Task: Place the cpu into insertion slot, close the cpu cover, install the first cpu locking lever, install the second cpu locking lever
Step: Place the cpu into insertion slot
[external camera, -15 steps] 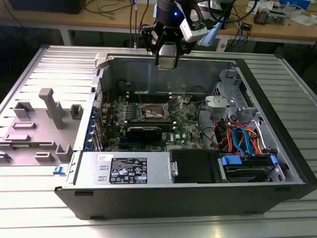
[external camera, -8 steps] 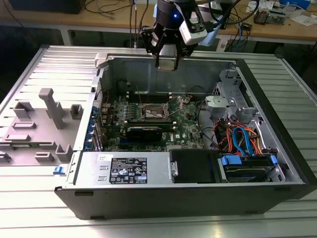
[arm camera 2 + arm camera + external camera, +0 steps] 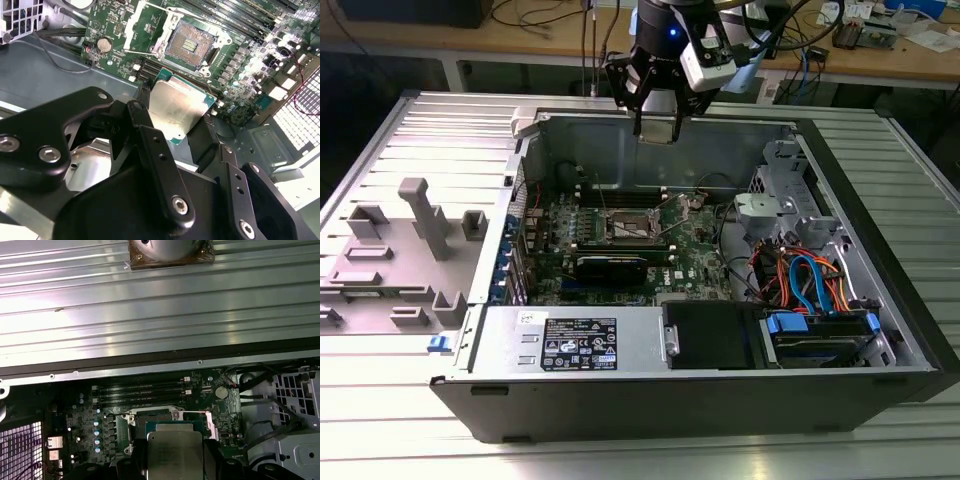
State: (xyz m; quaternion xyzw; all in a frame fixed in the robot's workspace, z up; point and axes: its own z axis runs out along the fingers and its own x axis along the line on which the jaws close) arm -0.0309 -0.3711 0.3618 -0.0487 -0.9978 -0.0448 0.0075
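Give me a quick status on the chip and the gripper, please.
Gripper above the open case, jaws shut on the chip. Socket bare, chip not yet seated. Nothing seen in the way.

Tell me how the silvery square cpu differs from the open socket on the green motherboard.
The flat, silvery-topped square cpu is clamped in the black hand, in the air; the open square socket sits fixed on the green motherboard. The cpu shows a plain dull metal face; the socket shows a dark, empty bed of contacts. Both are square.
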